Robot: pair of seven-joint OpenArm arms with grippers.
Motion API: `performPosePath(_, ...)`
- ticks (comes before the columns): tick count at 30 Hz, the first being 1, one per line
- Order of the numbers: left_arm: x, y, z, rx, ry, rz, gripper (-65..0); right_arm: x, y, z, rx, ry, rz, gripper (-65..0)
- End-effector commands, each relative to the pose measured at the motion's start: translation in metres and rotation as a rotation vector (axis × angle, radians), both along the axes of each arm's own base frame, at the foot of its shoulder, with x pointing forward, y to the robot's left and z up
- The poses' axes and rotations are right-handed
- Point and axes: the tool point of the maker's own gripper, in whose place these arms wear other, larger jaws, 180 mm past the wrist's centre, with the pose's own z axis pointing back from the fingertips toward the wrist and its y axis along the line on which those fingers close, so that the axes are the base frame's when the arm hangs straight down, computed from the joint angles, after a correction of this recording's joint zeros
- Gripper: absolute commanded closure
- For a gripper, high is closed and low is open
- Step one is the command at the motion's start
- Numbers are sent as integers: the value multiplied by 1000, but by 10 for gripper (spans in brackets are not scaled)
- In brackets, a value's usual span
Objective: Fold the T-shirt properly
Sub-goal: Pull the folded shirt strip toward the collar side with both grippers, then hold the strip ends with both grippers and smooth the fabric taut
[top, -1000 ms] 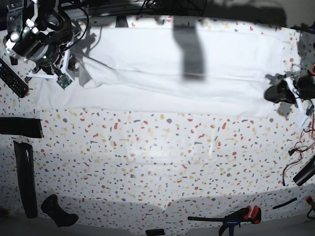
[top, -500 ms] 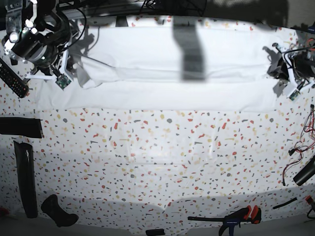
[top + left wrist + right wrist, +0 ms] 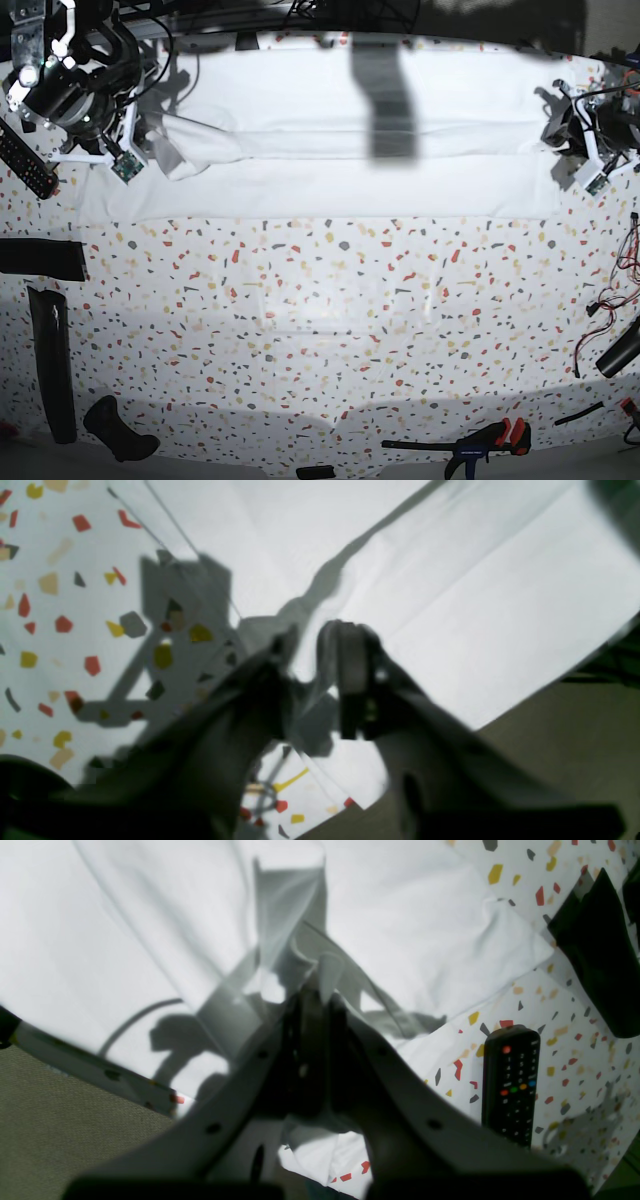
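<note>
The white T-shirt [image 3: 330,150] lies as a long folded band across the back of the speckled table. My right gripper [image 3: 160,138], at the base view's left, is shut on a raised fold at the shirt's left end. In the right wrist view its jaws [image 3: 317,990] pinch a peak of white cloth [image 3: 400,930]. My left gripper [image 3: 556,125] is at the shirt's right end. In the blurred left wrist view it [image 3: 312,675] is letting go of a lifted edge of the shirt [image 3: 450,605], its fingers opening.
A black remote [image 3: 25,160] [image 3: 510,1085] lies by the right arm. Black pieces [image 3: 40,258] [image 3: 50,365] line the left edge. A clamp [image 3: 485,440] lies at the front. Cables [image 3: 610,300] hang at the right. A dark shadow stripe [image 3: 385,100] crosses the shirt.
My left gripper has moved toward the table's back at the shirt's right end, and the shirt's right front corner has drawn back and straightened. The right arm has barely shifted.
</note>
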Motion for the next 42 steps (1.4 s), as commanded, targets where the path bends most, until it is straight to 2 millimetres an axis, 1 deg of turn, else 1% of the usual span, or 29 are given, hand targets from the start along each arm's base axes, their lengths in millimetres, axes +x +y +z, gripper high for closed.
performPosePath(1, 8, 3, 11, 4, -36, -13, -157, 4, -2, 7, -14, -22, 14, 0)
performPosePath(9, 1, 7, 6, 34, 7, -17, -155, 4, -2, 7, -15, -23, 14, 0)
performPosePath(14, 1, -7, 12, -64, 12, -10, -155, 4, -2, 7, -15, -22, 13, 0)
performPosePath(17, -2, -10, 13, -83, 32, -12, -141, 4, -2, 7, -15, -22, 13, 0)
performPosePath(20, -7, -8, 9, -64, 60, -16, -97, 4, -2, 7, -16, -22, 13, 0)
performPosePath(23, -16, -7, 5, -58, 88, -17, -96, 4, -2, 7, -15, -22, 13, 0)
performPosePath(27, -38, -6, -7, -55, 149, -16, -94, 3, -2, 7, -17, -20, 12, 0)
performPosePath(29, -49, -5, -12, -46, 176, -16, -76, 3, -2, 7, -17, -21, 13, 0)
performPosePath(31, -55, -5, -15, -45, 192, -15, -54, 3, -2, 7, -17, -20, 13, 0)
performPosePath(35, -56, -1, -17, -22, 194, -18, -49, 1, -4, 6, -25, -11, 16, 0)
performPosePath(39, -59, 15, -24, 82, 199, -31, -49, -10, -15, 2, -77, 34, 33, 0)
performPosePath(42, -60, 16, -25, 93, 203, -32, -49, -17, -24, 0, -125, 57, 41, 0)
